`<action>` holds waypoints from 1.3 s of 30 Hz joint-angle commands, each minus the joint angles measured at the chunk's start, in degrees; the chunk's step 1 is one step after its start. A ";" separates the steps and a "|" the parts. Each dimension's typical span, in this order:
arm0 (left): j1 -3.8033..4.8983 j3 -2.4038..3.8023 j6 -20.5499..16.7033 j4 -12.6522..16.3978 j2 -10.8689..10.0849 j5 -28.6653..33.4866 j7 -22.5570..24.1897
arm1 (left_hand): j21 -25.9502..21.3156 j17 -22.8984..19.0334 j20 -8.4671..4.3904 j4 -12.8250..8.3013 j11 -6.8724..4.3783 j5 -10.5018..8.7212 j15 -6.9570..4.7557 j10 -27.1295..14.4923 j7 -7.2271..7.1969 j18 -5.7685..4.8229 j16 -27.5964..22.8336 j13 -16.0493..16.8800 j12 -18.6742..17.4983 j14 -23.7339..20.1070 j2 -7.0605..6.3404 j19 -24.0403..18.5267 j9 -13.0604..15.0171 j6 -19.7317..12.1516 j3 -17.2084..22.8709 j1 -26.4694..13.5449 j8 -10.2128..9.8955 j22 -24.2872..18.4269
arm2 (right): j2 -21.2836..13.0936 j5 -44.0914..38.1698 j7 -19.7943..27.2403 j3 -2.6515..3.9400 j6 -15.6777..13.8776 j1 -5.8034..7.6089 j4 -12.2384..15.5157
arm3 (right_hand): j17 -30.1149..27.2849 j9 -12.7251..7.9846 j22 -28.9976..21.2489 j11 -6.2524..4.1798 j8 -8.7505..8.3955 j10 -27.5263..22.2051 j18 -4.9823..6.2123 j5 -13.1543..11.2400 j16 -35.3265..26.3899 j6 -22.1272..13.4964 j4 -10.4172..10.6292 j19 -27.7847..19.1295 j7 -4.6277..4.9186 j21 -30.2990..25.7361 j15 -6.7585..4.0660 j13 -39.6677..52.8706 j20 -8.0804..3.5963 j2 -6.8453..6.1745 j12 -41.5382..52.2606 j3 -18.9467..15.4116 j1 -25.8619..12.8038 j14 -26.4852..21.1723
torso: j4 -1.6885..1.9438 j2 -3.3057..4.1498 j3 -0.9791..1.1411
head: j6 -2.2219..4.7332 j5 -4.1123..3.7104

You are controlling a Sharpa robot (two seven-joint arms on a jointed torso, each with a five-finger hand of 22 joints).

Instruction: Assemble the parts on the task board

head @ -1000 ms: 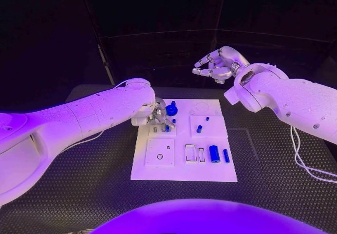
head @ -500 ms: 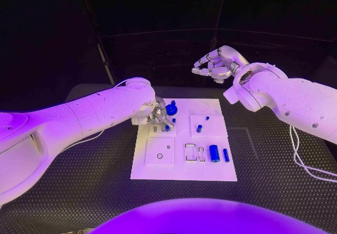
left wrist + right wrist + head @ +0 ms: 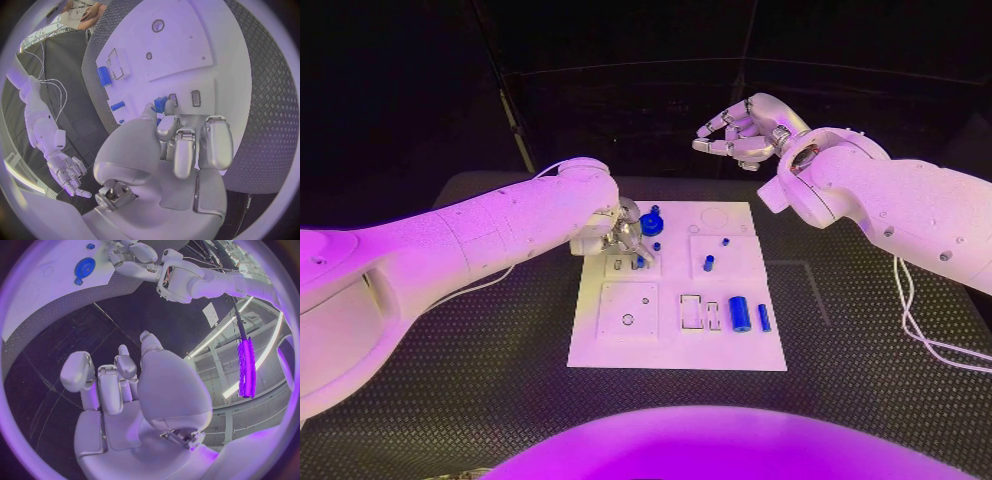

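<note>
Black, diamond-patterned matting covers the table (image 3: 473,380), and the white task board (image 3: 678,350) lies at its centre, long side running from 12 to 6 o'clock.

From 9 o'clock the left arm (image 3: 459,250) reaches across to the board's 11 o'clock corner. Its left hand (image 3: 626,232) hangs low over that corner, fingers curled downward; in the left wrist view the fingertips (image 3: 164,127) close around a small blue part (image 3: 160,104) beside two narrow slots, and the part appears pinched there, though the contact itself is partly hidden.

At 3 o'clock the right arm (image 3: 906,215) comes in from the edge, and its right hand (image 3: 744,130) is raised well above and beyond the board's far end, fingers loosely bent and apart, grasping nothing; the right wrist view shows the same idle palm (image 3: 156,395) against the dark room.

On the board, a round blue disc part (image 3: 652,225) sits near 12 o'clock, just beside the left hand. A thick blue cylinder (image 3: 740,315) lies toward 4 o'clock, with a thin blue rod (image 3: 764,318) just beside it on the outer side. A short blue peg (image 3: 708,264) rests near the board's centre, and a tiny blue stud (image 3: 726,242) sits a little beyond it toward 1 o'clock.
</note>
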 commanded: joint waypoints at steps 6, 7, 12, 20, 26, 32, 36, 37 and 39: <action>-0.05 -0.02 -0.07 0.73 -0.37 0.48 -0.27 | -0.11 15.09 -0.26 -4.64 0.00 4.86 -0.31 -0.79 -0.04 -0.71 0.18 -0.64 -1.30 5.95 -0.93 -0.24 0.20 -0.54 9.01 5.52 -0.95 0.18 | 0.08 -0.13 0.21 0.04 0.59 0.12 -0.06 | 5.41 -0.07 0.00 -0.06 0.27 -0.06 0.40 0.34 -0.15 -0.17 -0.04 0.03 -0.11 -0.19 -0.37 0.12 -0.19 0.76 0.21 -0.33 0.13 3.87 | 0.01 -0.02 -0.01 | -0.04 -0.06; -0.07 -0.02 -0.28 0.89 -0.46 0.62 -0.24 | -0.11 15.09 -0.24 -5.14 0.12 4.95 -0.21 -0.77 0.18 -0.72 0.18 -0.73 -1.48 5.95 -1.44 -0.24 0.34 -0.58 10.98 5.55 -0.96 0.22 | 0.08 -0.13 0.21 0.04 0.61 0.12 -0.08 | 5.41 -0.07 0.00 -0.06 0.27 -0.06 0.40 0.34 -0.15 -0.17 -0.04 0.03 -0.11 -0.19 -0.37 0.12 -0.19 0.76 0.21 -0.33 0.13 3.87 | 0.05 -0.01 -0.01 | -0.04 -0.12; -0.11 -0.02 -2.20 1.94 -1.20 1.13 0.02 | -0.11 15.09 0.33 -7.00 0.70 4.59 -0.17 0.05 0.68 -0.76 0.18 -0.91 -1.82 5.95 -7.95 -0.13 2.49 -0.65 28.35 -1.29 0.11 0.70 | 0.09 -0.13 0.19 0.03 0.74 0.12 -0.20 | 5.36 -0.07 -0.02 -0.06 0.28 -0.06 0.41 0.40 -0.18 -0.18 -0.04 0.02 -0.11 -0.21 -0.37 0.11 -0.19 0.80 0.21 -0.33 0.17 3.86 | 0.08 -0.03 0.02 | -0.04 -0.05; -0.09 0.00 -7.59 5.78 -4.31 3.11 0.17 | -0.13 15.09 0.16 -9.60 0.28 4.62 -0.02 0.67 0.23 -0.79 0.18 -0.91 -1.78 5.95 -10.73 0.09 5.06 -0.89 37.98 -6.79 2.11 1.14 | 0.00 -0.13 0.14 0.01 1.00 0.11 -0.63 | 5.36 -0.08 -0.05 -0.06 0.28 -0.06 0.41 0.49 -0.18 -0.19 -0.03 0.02 -0.11 -0.22 -0.38 0.11 -0.19 0.84 0.22 -0.34 0.21 3.86 | 0.24 -0.04 0.07 | -0.04 0.10; -0.10 0.00 -12.37 9.42 -6.76 3.76 0.12 | -0.22 15.09 -0.05 -11.13 0.03 7.91 -0.18 0.61 0.10 -0.77 0.18 -1.92 -2.52 5.95 -11.92 0.13 6.32 -0.98 40.75 -8.90 3.38 1.18 | -0.11 -0.13 0.19 0.00 1.07 0.11 -0.90 | 5.33 -0.09 -0.10 -0.06 0.37 -0.13 0.41 1.58 -0.23 -0.26 0.08 0.07 -0.10 -0.30 -0.38 0.02 -0.22 1.05 0.18 -0.54 0.50 3.87 | 0.27 -0.07 0.11 | -0.04 0.30; -0.44 -0.02 -15.67 12.14 -8.39 3.90 0.21 | -0.35 15.09 -0.24 -12.07 -0.23 8.52 -0.40 0.36 -0.18 -0.73 0.18 -3.67 -3.67 5.95 -12.51 0.11 7.26 -0.95 42.40 -10.40 4.47 1.13 | -0.27 -0.13 0.17 -0.02 1.16 0.11 -1.07 | 5.32 -0.09 -0.13 -0.06 0.38 -0.15 0.41 1.73 -0.25 -0.27 0.10 0.06 -0.10 -0.33 -0.38 -0.01 -0.22 1.05 0.16 -0.59 0.53 3.86 | 0.47 -0.17 0.12 | -0.04 0.27; -0.89 -0.03 -17.22 13.08 -8.92 3.85 0.27 | -0.38 15.09 -0.33 -12.39 -0.33 8.60 -0.50 0.56 -0.28 -0.73 0.18 -3.80 -3.64 5.95 -12.68 0.13 7.63 -1.00 43.05 -10.99 4.91 1.16 | -0.31 -0.13 0.12 -0.05 1.26 0.10 -1.19 | 5.28 -0.09 -0.14 -0.06 0.38 -0.23 0.42 1.78 -0.27 -0.28 0.11 0.06 -0.10 -0.33 -0.39 -0.13 -0.22 1.06 0.06 -0.60 0.53 3.86 | 0.49 -0.22 0.22 | -0.04 0.34; -1.03 -0.04 -17.67 13.22 -8.99 3.67 0.29 | -0.36 15.09 -0.36 -12.50 -0.37 8.68 -0.53 0.69 -0.32 -0.74 0.18 -3.70 -3.51 5.95 -12.75 0.16 7.75 -1.01 43.25 -11.16 5.05 1.21 | -0.32 -0.13 0.11 -0.06 1.27 0.10 -1.21 | 5.28 -0.09 -0.14 -0.06 0.38 -0.23 0.42 1.78 -0.27 -0.28 0.11 0.06 -0.10 -0.33 -0.39 -0.13 -0.22 1.06 0.06 -0.60 0.53 3.86 | 0.53 -0.24 0.25 | -0.04 0.34; -1.30 -0.05 -18.41 13.39 -9.09 3.23 0.30 | -0.31 15.09 -0.43 -12.69 -0.44 8.94 -0.59 0.94 -0.39 -0.76 0.18 -3.46 -3.21 5.95 -12.87 0.24 7.97 -1.02 43.61 -11.49 5.34 1.32 | -0.35 -0.13 0.10 -0.08 1.31 0.10 -1.23 | 5.28 -0.09 -0.14 -0.06 0.38 -0.23 0.42 1.78 -0.27 -0.28 0.11 0.06 -0.10 -0.33 -0.39 -0.13 -0.22 1.06 0.06 -0.60 0.53 3.86 | 0.55 -0.21 0.24 | -0.04 0.40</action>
